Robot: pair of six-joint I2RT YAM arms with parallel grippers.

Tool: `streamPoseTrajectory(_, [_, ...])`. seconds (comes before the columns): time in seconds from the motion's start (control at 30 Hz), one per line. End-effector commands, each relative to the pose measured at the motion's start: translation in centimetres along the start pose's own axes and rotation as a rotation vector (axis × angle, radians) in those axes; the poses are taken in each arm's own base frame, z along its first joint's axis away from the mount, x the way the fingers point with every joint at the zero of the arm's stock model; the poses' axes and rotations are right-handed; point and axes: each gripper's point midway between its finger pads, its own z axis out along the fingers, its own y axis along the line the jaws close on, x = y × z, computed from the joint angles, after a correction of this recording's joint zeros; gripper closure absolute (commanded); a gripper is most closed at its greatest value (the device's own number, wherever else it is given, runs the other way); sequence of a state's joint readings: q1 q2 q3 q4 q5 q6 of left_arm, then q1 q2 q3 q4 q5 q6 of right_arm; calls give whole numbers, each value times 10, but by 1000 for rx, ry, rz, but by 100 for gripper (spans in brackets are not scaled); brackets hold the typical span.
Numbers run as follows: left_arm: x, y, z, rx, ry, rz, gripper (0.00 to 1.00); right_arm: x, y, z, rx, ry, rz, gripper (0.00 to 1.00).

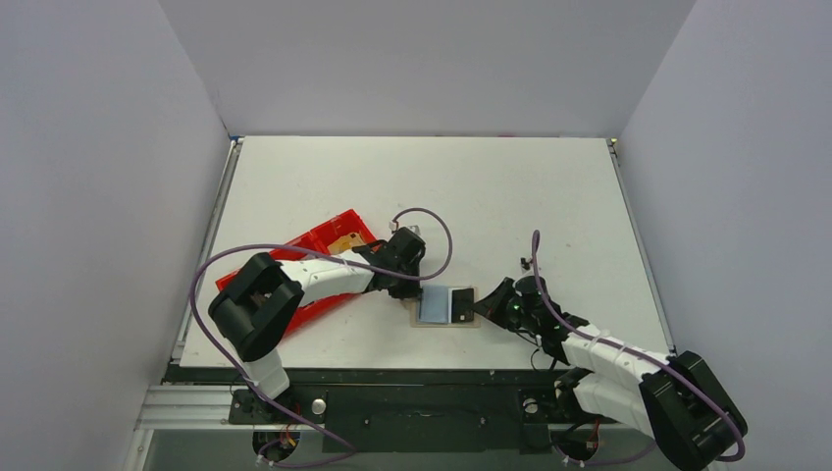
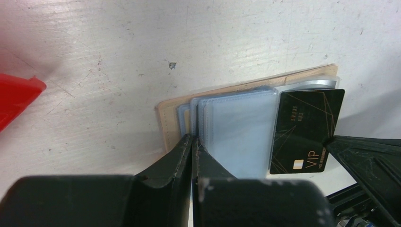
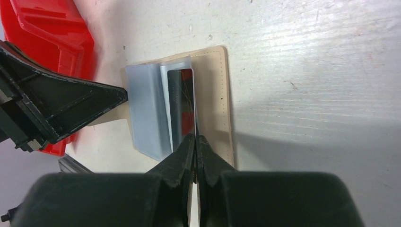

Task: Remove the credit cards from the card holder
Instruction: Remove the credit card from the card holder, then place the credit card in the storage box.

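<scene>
The tan card holder (image 1: 433, 306) lies open near the table's front edge, its clear bluish sleeves (image 2: 241, 132) fanned out. A black credit card (image 2: 305, 127) marked VIP sticks out of the holder's right half. My right gripper (image 3: 195, 137) is shut on this card's edge, which runs between the fingers. My left gripper (image 2: 193, 140) is shut, its tips pressing on the left side of the holder (image 2: 168, 123) at the sleeves' edge. In the top view the left gripper (image 1: 410, 290) and right gripper (image 1: 478, 306) face each other across the holder.
A long red tray (image 1: 324, 240) lies just left of the holder under the left arm, with a tan item inside. Its corner shows in the left wrist view (image 2: 16, 97) and it fills the top left of the right wrist view (image 3: 52, 28).
</scene>
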State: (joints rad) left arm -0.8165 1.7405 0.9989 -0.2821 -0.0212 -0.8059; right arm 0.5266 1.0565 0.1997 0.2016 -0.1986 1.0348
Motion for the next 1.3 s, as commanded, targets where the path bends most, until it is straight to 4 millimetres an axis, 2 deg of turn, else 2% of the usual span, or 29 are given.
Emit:
streamPoseTrajectory(0.0, [-1,1,-6,-29,24,45,100,-11,9,-5,-12,-22,-32,100])
streamPoseTrajectory(0.07, [-12,-12,-15,2,1,54,100,-14,11,-7,-17,-27,-34,100])
streamPoseTrajectory(0.13, [-20,-21,-22,21,-14,66,96,-15,13,-8,-22,-27,-34,100])
streamPoseTrajectory(0.27, [-35,-38,-37,68,-42,87,80,-19,19,-11,-40,-30,-27,100])
streamPoseTrajectory(0.4, [-42,-55,-53,138,-46,93,68,-25,29,-14,-71,-39,-14,100])
streamPoseTrajectory(0.6, [-50,-72,-74,233,-52,93,56,-37,53,-22,-134,-60,-1,100])
streamPoseTrajectory(0.77, [-59,-77,-91,342,-54,56,51,-50,78,-32,-196,-80,8,100])
streamPoseTrajectory(0.9, [-63,-86,-106,502,-32,13,47,-59,98,-41,-250,-92,15,100])
streamPoseTrajectory(1.07, [-68,-85,-115,637,-13,-75,47,-69,122,-52,-319,-104,34,100])
streamPoseTrajectory(1.27, [-74,-95,-131,788,-8,-114,46,-79,150,-63,-414,-104,63,100])
